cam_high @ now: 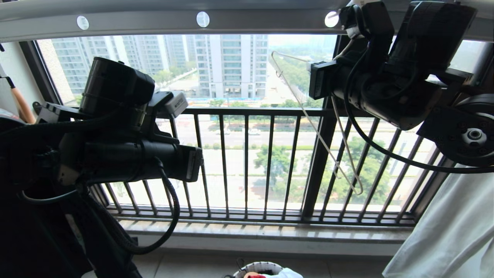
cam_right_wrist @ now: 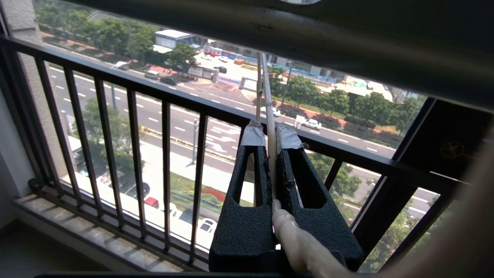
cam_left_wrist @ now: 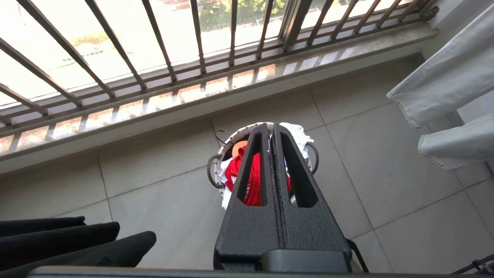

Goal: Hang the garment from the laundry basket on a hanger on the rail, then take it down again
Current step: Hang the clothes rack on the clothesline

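Hanger (cam_high: 316, 127) wire sits pinched between the pressed-together fingers of the right gripper (cam_right_wrist: 271, 135), high up near the rail (cam_high: 154, 21), bare of any shirt. The red garment (cam_left_wrist: 252, 179) lies in the laundry basket (cam_left_wrist: 216, 170) on the floor below the balcony railing (cam_high: 247, 112). The left gripper (cam_left_wrist: 270, 127) hangs above the basket, fingers pressed together and empty. Judging from this, a good next step hangs the empty hanger on the rail and opens the right gripper to let it go, while the left gripper stays still.

Two end effectors (cam_left_wrist: 271, 129) (cam_right_wrist: 271, 135), one hanger (cam_high: 328, 143), one laundry basket (cam_left_wrist: 216, 170), one rail (cam_high: 154, 19)
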You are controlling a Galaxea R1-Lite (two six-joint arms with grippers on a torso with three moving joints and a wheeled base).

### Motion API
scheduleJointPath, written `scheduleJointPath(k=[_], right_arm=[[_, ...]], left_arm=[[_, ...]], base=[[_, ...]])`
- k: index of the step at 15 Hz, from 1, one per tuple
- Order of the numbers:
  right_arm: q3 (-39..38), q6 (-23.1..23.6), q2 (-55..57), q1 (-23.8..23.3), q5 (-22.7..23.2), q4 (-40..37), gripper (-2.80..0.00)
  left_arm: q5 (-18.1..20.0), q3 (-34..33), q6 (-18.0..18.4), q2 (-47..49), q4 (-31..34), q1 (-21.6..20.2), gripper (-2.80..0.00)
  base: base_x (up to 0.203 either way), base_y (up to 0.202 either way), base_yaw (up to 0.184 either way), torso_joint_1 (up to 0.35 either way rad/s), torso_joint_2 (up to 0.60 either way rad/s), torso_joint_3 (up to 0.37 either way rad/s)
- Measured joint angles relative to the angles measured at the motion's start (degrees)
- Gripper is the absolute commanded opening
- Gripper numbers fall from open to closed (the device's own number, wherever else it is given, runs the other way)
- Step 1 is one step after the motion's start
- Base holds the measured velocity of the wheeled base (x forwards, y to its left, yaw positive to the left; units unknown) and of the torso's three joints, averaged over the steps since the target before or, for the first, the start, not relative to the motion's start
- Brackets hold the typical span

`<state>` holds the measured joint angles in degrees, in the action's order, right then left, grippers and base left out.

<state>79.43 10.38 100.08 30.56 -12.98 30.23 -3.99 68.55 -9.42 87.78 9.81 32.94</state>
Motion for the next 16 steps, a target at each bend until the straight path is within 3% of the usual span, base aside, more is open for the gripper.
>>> scheduleJointPath(k=[4,11,16], right_arm=[[2.68,0.86,2.40,-0.22,-1.65,-1.14,-2.80],[10.06,2.50,4.71,-0.69,-2.88,-12.33,-2.80],[10.23,4.40,4.58,-0.61,-4.51,-12.92,-2.80]], left_arm=[[-0.02,0.00,0.00,0.00,-0.04,0.00,-2.80],[-0.01,0.00,0.08,-0.16,-0.04,0.02,-2.80],[0.00,-0.06,0.50,-0.49,-0.01,0.02,-2.80]], base=[[0.000,0.000,0.000,0.000,0.00,0.000],[0.000,0.000,0.000,0.000,0.00,0.000],[0.000,0.000,0.000,0.000,0.00,0.000]])
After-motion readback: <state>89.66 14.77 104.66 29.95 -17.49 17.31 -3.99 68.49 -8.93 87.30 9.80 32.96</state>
